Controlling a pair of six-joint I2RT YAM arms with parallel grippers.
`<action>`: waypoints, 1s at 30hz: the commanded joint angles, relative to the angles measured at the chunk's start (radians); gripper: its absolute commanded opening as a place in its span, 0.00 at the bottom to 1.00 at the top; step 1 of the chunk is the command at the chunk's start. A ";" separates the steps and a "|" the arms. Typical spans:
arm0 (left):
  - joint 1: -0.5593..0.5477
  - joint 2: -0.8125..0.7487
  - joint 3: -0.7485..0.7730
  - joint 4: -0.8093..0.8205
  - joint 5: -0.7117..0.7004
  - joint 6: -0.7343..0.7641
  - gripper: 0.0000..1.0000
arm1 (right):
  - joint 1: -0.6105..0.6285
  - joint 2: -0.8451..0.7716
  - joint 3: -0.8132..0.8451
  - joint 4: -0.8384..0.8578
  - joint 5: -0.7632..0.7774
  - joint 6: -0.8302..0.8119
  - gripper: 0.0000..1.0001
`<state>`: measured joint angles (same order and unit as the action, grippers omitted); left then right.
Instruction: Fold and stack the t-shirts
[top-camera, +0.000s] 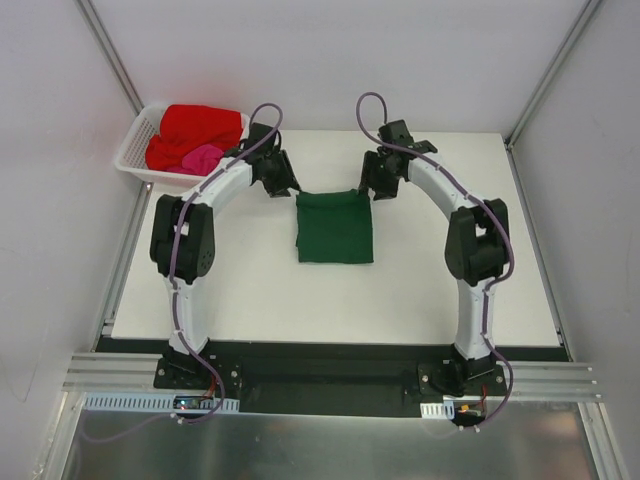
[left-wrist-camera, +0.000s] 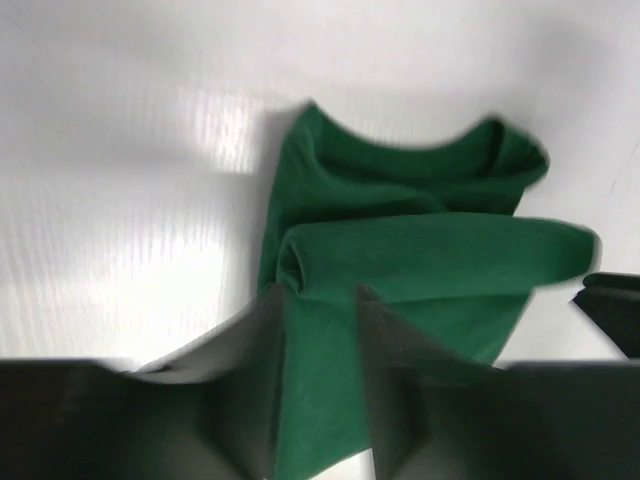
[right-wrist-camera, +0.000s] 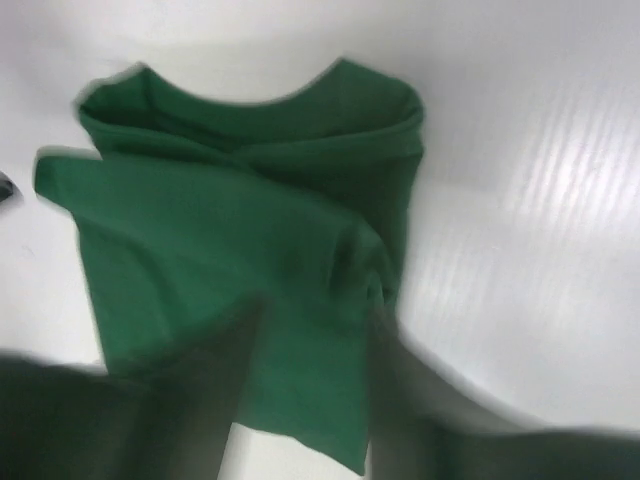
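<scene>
A flat white table (top-camera: 250, 300) fills the space between plain white walls, with a ribbed aluminium rail (top-camera: 120, 375) running along its near edge where the two arm bases are bolted. The tabletop is matte with a faint fine ribbing, which catches the light in the wrist views.

At the far left corner sits a white plastic lattice basket (top-camera: 130, 150). It holds a crumpled bright red t-shirt (top-camera: 195, 125) with a smaller pink t-shirt (top-camera: 203, 158) bunched against its near side.

The dark green t-shirt (top-camera: 335, 230) lies folded near the middle of the table, a little toward the far side. It is soft matte knit, in a flat packet with straight sides. From above the packet is close to square, so no long axis stands out. The curved neckline points to the far edge, and a folded-over layer with a soft rolled edge lies across the body just near of it (left-wrist-camera: 400, 260) (right-wrist-camera: 230, 230).

The left gripper (top-camera: 280, 185) hangs at the packet's far left corner and the right gripper (top-camera: 378, 188) at its far right corner, both arms arching inward. In the left wrist view the left gripper (left-wrist-camera: 320, 300) has its dark fingers parted, with green cloth showing through the gap. The right gripper (right-wrist-camera: 318, 315) is likewise spread over the cloth. Both views are blurred, so I cannot tell whether the fingertips touch the fabric.
</scene>
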<state>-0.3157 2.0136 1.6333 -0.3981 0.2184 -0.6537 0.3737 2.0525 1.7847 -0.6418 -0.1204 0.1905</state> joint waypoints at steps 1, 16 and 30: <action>0.052 0.037 0.158 -0.085 -0.072 0.065 0.59 | -0.035 0.069 0.178 -0.042 -0.090 -0.031 0.68; -0.117 -0.473 -0.264 -0.045 0.016 0.027 0.97 | 0.046 -0.315 -0.424 0.496 -0.351 0.332 0.80; -0.057 -0.981 -0.823 -0.030 -0.065 -0.066 0.99 | 0.133 -0.127 -0.128 0.154 -0.097 0.189 0.96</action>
<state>-0.4026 1.1179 0.8291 -0.4648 0.1627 -0.7136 0.5289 2.0747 1.5414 -0.2470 -0.3702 0.5125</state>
